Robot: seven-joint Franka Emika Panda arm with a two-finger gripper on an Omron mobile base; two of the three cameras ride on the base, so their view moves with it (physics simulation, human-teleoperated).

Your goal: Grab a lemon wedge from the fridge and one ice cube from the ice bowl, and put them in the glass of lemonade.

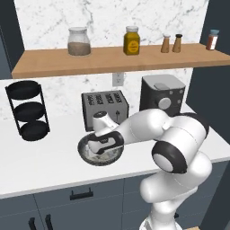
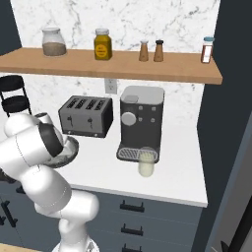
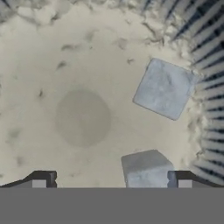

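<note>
Left to right across the table point(image 1: 40, 157): black three-tier rack point(image 1: 27, 110) at far left, then the ice bowl point(image 1: 99, 152) in front of the toaster point(image 1: 104, 109), coffee machine point(image 1: 162, 96) to the right. Glass of lemonade point(image 2: 146, 161) sits at the foot of the coffee machine, well apart from the bowl on its right side.

Arm pose: folded low, elbow out to the right, forearm reaching left, hand pointing straight down into the bowl. Gripper point(image 3: 111, 183) is inside the rim, close over the speckled floor.

Fingers: spread wide, nothing between them. Left tip point(image 3: 40, 179) and right tip point(image 3: 181, 180) stand far apart at the bottom of the hand view.

Key relation, hand view left to right: bare bowl floor on the left, one ice cube point(image 3: 146, 168) low centre-right, lying between the tips but much nearer the right one, almost touching it. Second cube point(image 3: 165, 89) further ahead and to the right, near the ribbed bowl wall point(image 3: 208, 87), clear of the fingers.

Near cube looks roughly square, no real long axis; its edges sit slightly rotated to the finger line.

Judgement: ice pick in progress, near cube is the target. A small shift right to centre it, a little more descent, then close. Risk: the right tip nudges the cube aside.

Lemon wedge and fridge: can't place them from here.
</note>
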